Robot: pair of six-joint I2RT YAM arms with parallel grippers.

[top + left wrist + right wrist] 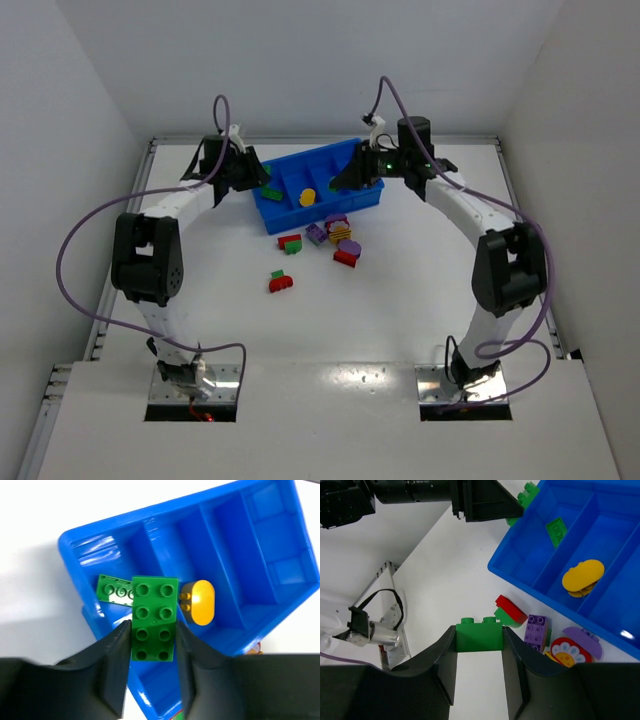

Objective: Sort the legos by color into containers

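Note:
The blue tray (300, 218) of containers lies at the back middle of the table. My left gripper (152, 630) is shut on a green lego (154, 615) and hangs over the tray's (90, 545) left end. In that end compartment lies another green lego (114, 588), and a yellow piece (201, 601) rests in the compartment beside it. My right gripper (480, 634) is shut on a small green lego (480, 636), held above the tray (520, 577). In the top view the left gripper (258, 182) and right gripper (350, 178) are both over the tray.
Loose legos lie in front of the tray: a red-and-green one (290, 242), a purple one (316, 233), a purple-and-yellow stack (342, 228), a red one (346, 258) and a red-and-green one (281, 282) nearer me. White walls close in the table.

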